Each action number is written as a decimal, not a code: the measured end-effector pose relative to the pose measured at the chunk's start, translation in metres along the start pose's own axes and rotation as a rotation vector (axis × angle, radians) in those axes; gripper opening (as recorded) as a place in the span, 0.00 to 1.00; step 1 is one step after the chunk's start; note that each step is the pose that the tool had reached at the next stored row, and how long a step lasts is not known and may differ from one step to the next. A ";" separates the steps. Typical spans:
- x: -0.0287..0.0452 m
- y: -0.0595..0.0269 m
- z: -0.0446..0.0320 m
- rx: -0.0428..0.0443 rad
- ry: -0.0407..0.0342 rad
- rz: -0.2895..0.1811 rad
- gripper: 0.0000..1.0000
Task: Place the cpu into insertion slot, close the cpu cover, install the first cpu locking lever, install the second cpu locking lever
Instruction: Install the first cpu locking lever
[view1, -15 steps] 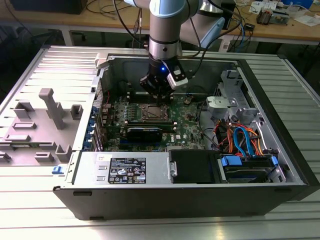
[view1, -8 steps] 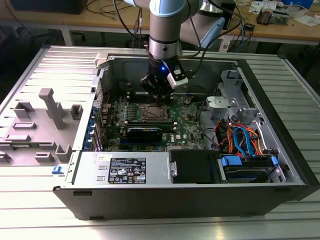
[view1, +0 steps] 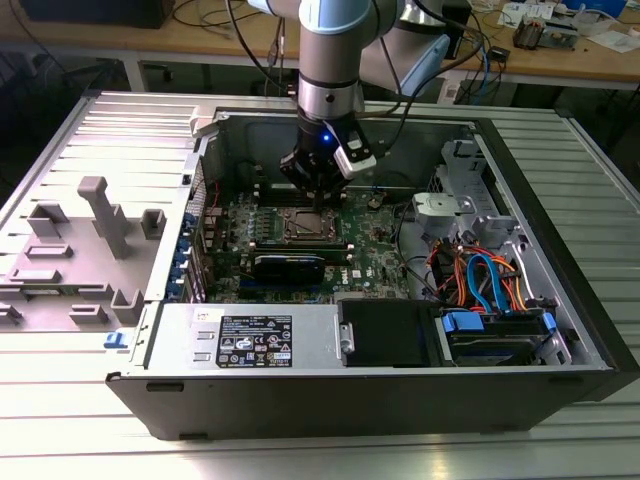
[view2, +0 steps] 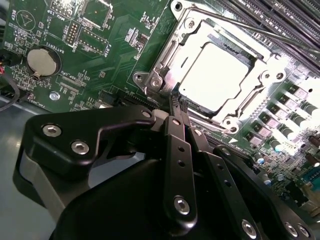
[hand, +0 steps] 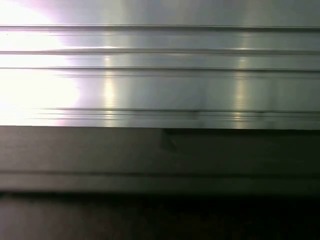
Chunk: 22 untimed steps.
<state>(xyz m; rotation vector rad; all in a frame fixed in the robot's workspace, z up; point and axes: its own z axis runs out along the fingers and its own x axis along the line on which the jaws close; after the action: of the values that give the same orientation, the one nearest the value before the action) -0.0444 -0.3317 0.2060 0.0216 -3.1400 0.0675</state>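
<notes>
In the second wrist view the cpu (view2: 215, 75), a bright silvery square, lies in the insertion slot (view2: 155, 82) on the green motherboard. The cpu cover (view2: 169, 64) lies flat around it, the chip showing through its window. A thin metal lever rod (view2: 260, 31) runs along the socket's far side. My gripper (view2: 175, 102) is shut with nothing in it, and its black fingertips sit at the socket's near edge by a corner. In the exterior view the gripper (view1: 318, 200) hangs straight down just above the insertion slot (view1: 308, 226) inside the open computer case.
A coin battery (view2: 42, 61) and long black memory slots (view2: 280, 15) flank the socket. The case walls (view1: 350, 120) ring the board. A drive cage with coloured cables (view1: 480, 280) stands at the exterior view's right. Grey fixtures (view1: 100, 215) stand left.
</notes>
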 end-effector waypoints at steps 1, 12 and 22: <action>0.0000 0.0000 0.0003 0.0016 0.0000 0.000 0.11; -0.0013 0.0001 0.0032 0.0080 0.0002 0.000 0.11; -0.0032 0.0007 0.0043 0.0080 0.0002 0.000 0.11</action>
<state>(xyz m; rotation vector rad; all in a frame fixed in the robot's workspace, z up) -0.0412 -0.3311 0.2017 0.0216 -3.1396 0.0801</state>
